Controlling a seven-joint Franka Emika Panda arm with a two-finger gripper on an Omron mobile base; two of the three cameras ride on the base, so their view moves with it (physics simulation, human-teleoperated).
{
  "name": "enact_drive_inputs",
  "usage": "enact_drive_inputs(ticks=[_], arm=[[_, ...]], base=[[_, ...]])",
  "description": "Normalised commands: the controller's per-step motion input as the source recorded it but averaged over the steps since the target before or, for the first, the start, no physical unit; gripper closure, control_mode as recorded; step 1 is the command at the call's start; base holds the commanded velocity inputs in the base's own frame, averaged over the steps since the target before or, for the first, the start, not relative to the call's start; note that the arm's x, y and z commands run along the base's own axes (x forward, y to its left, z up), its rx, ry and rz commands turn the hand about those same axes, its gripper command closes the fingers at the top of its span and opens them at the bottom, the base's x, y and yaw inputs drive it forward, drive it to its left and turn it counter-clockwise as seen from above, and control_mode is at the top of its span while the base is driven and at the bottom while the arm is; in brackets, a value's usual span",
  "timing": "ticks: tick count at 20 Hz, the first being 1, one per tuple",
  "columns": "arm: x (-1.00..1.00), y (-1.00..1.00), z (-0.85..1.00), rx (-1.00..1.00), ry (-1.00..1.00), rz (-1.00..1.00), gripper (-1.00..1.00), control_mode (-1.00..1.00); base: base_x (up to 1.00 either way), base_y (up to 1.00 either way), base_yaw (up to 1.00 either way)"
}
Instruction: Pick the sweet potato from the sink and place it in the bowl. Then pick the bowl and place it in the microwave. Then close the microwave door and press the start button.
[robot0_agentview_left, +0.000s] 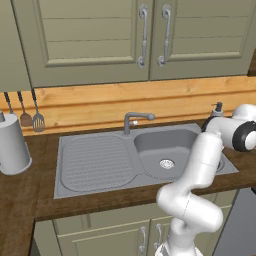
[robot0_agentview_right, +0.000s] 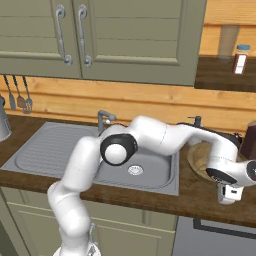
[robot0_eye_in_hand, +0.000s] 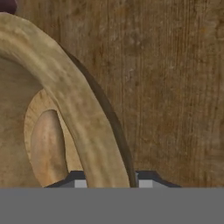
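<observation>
Bowl (robot0_eye_in_hand: 87, 118): stiff, thick-rimmed, sweet potato (robot0_eye_in_hand: 46, 148) inside | hold: rim | my tool (robot0_eye_in_hand: 107, 183) straddles rim, fingers closed, clamped | worktop (robot0_eye_in_hand: 175, 87).

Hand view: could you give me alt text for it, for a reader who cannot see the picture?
Close-up from the hand camera: the thick tan rim of the bowl arcs across the picture, with the fingers straddling it at the bottom edge. The sweet potato lies inside the bowl, and the wooden counter lies beyond the rim.
</observation>
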Motion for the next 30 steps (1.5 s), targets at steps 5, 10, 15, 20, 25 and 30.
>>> enact_drive_inputs(ticks=[5,10,15,20,25,30], arm=[[-0.46,0.44,0.76,0.00,-0.13,0.00,1.00,-1.00],[-0.49,0.45,0.79,0.00,-0.09,0.00,1.00,-1.00],[-0.49,0.55,0.73,0.00,-0.07,0.00,1.00,-1.00],[-0.36,0.53,0.71,-0.03,-0.01,0.00,1.00,-1.00],[-0.30,0.50,0.59,-0.04,0.00,0.00,1.00,-1.00],[-0.04,0.59,0.16,-0.04,0.02,0.00,1.00,-1.00]], base=[[0.00,0.00,0.00],[0.00,0.00,0.00],[0.00,0.00,0.00],[0.00,0.00,0.00],[0.00,0.00,0.00],[0.00,0.00,0.00]])
